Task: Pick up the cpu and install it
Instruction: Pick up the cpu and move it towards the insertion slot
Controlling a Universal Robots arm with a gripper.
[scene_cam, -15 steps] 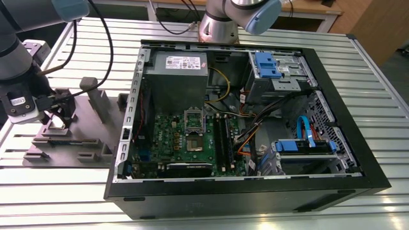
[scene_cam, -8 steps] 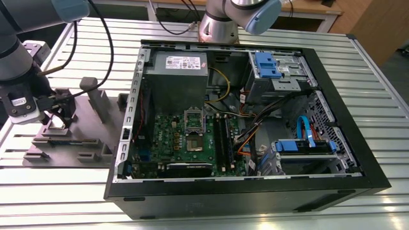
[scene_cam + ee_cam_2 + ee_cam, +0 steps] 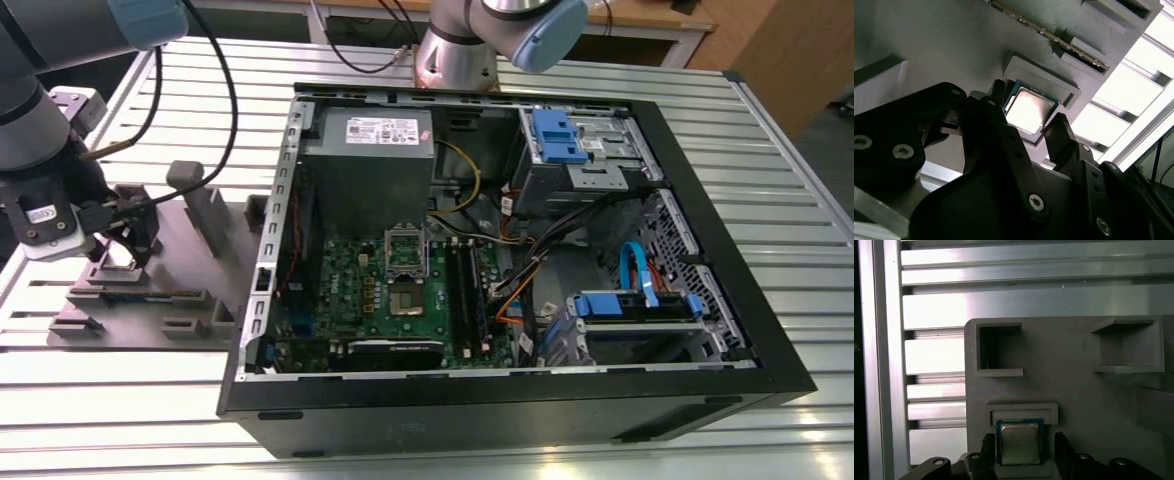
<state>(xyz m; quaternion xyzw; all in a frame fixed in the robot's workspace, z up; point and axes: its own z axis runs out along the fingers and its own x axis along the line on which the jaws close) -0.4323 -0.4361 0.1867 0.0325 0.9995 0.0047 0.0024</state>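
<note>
The cpu [image 3: 1019, 442] [image 3: 1029, 108], a small square chip with a silvery top, lies flat in a shallow pocket of the grey fixture [image 3: 1079, 390] [image 3: 929, 40]. My gripper [image 3: 1021, 455] [image 3: 1029, 115] is lowered over it, one black finger on each side of the chip. A thin gap shows beside the fingers, so the jaws stand open around the chip. In the exterior view my gripper [image 3: 120, 250] hangs over the fixture [image 3: 187, 300] at that view's left, outside the computer case. The dark socket [image 3: 404, 297] with its raised metal frame sits on the motherboard.
The open black computer case [image 3: 747, 300] holds a grey power supply [image 3: 370, 150], blue drive bays [image 3: 561, 135] and loose cables. A memory stick [image 3: 1049, 32] lies in a fixture slot. Everything rests on a slatted aluminium table [image 3: 787, 160]. A second arm's base [image 3: 461, 55] stands behind the case.
</note>
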